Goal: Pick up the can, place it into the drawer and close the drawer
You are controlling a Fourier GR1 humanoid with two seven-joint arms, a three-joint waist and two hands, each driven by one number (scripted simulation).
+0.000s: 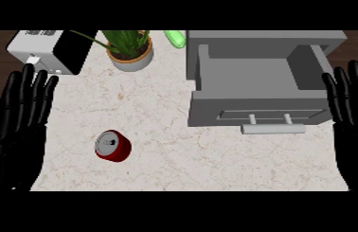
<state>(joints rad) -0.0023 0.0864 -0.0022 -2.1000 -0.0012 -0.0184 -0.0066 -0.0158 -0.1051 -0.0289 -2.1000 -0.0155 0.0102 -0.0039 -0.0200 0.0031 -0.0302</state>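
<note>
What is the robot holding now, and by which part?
Nothing. The left hand and the right hand are open at the view's edges, and the can sits untouched on the counter.

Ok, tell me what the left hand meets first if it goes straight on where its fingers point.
Most likely the white-and-black box at the far left: the left hand has its fingers aimed up the view towards it. Depth is unclear, so it might pass above.

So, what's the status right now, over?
Left hand and right hand open, idle. Can on counter, untouched. Drawer open, nothing between.
</note>
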